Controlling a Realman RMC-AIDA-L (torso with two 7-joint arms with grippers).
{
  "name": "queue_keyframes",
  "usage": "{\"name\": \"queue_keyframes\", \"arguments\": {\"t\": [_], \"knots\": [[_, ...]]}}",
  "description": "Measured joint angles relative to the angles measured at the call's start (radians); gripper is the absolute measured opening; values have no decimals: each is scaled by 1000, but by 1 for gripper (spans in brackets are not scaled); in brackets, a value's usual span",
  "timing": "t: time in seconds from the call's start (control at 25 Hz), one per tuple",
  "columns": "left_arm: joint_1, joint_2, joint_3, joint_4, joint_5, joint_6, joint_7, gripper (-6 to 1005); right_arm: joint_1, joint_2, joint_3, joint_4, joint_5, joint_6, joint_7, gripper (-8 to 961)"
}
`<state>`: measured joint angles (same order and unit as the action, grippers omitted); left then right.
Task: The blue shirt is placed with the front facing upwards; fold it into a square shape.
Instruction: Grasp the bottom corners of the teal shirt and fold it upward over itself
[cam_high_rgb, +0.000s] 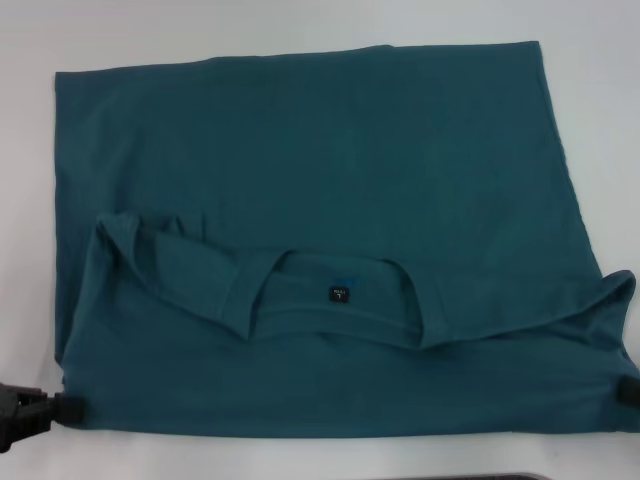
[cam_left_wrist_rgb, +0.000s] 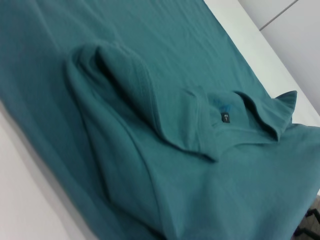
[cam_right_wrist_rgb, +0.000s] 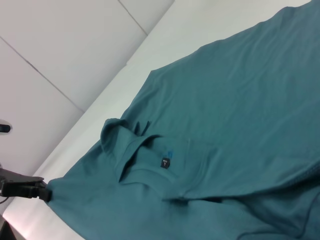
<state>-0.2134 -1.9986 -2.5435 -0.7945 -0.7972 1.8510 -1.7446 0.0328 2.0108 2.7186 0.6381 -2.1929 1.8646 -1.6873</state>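
Note:
The blue shirt (cam_high_rgb: 320, 190) lies flat on the white table (cam_high_rgb: 300, 25), doubled over into a wide rectangle. Its ribbed collar (cam_high_rgb: 335, 310) with a small dark label (cam_high_rgb: 341, 294) sits mid-way on the top layer, and the shoulders are rumpled at both ends. My left gripper (cam_high_rgb: 68, 408) is at the shirt's near left corner, its fingers pinched on the cloth edge; the right wrist view shows the left gripper (cam_right_wrist_rgb: 44, 192) at the same corner. My right gripper (cam_high_rgb: 628, 392) shows only as a dark tip at the near right corner. Small pale lettering is visible on the label.
Bare white table (cam_high_rgb: 25, 250) borders the shirt on the left, the far side and the right. A narrow strip of table (cam_high_rgb: 300, 455) runs along the near edge. Pale wall panels (cam_right_wrist_rgb: 60, 45) rise beyond the table.

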Motion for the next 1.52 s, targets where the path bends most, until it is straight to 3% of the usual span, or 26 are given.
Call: {"name": "queue_keyframes", "arguments": {"t": [0.28,0.56,1.04,1.32,1.52], "knots": [[-36,1,-75,-3,-9,2,-4,7,19,-1,41,0,7,9,4,95],[-119,21,-183,-8,-10,34,-25,6,132,-25,84,14,8,24,91,97],[-280,31,-176,-11,-2,-69,-127,7,323,-49,86,60,10,-36,239,100],[-343,49,-160,-10,-2,-170,-195,7,393,-48,76,90,10,-107,321,101],[-383,50,-156,-2,-2,-267,-230,7,447,-33,70,90,11,-169,366,103]]}}
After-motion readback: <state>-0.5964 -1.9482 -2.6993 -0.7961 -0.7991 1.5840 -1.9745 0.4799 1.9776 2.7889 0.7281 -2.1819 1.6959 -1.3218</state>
